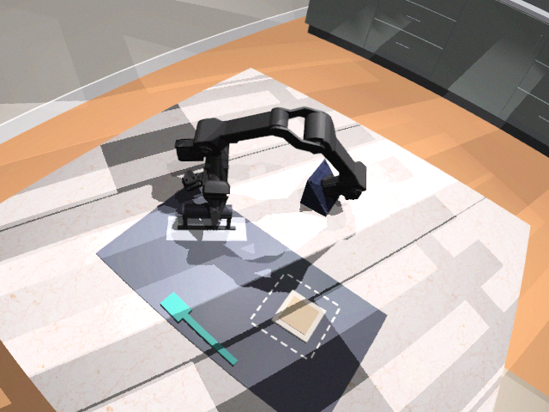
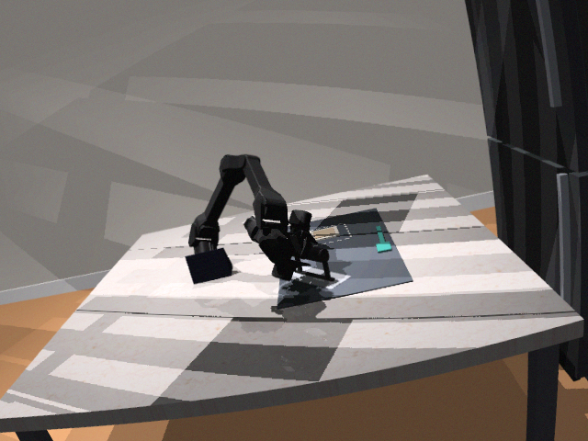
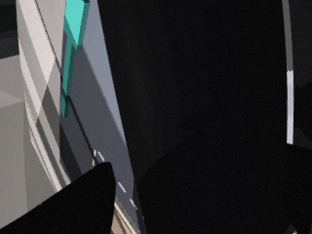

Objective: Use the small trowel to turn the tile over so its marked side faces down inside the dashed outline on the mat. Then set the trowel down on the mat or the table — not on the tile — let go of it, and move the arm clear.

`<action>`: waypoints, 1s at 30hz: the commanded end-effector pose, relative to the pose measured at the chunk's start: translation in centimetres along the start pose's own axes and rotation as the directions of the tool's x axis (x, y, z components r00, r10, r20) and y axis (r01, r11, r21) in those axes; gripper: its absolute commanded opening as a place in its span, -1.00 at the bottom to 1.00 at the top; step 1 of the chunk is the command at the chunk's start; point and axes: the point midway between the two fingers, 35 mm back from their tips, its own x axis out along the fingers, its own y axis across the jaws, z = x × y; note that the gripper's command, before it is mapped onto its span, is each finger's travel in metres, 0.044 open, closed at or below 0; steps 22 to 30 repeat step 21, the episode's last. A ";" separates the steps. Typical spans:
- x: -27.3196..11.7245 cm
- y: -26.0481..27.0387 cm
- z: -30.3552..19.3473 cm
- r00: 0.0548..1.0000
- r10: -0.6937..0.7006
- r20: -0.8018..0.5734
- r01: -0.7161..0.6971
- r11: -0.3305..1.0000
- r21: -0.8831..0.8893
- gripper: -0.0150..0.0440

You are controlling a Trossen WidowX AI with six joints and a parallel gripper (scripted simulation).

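The small trowel point(image 1: 239, 222) point(image 2: 340, 280), a pale flat blade with a black bridge handle on two posts, appears to rest flat at the mat's far left end in the top view. My gripper point(image 1: 216, 214) is open at the handle, reaching in sideways, close to level; its fingertips are too dark to tell exactly how they stand around the grip. The tile point(image 1: 301, 315) point(image 2: 325, 232) lies flat inside the dashed outline point(image 1: 338, 305), its upper face tan with a cream border. I see no other mark on it; its underside is hidden. The mat point(image 1: 133, 257) point(image 2: 379, 279) is dark blue.
A teal spatula-shaped tool point(image 1: 208, 336) point(image 2: 383, 245) point(image 3: 69, 70) lies flat along the mat's near edge. A dark navy block point(image 1: 316, 195) point(image 2: 209, 266) stands by the arm's base. Black parts fill most of the wrist view.
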 end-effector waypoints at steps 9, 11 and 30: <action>-4.6 -0.1 0.2 1.000 -0.008 0.006 0.008 1.000 0.000 0.53; -5.7 0.0 0.1 1.000 -0.006 0.005 0.006 1.000 -0.003 0.53; -10.3 4.3 -3.8 0.996 -0.035 0.080 0.036 0.999 -0.001 0.53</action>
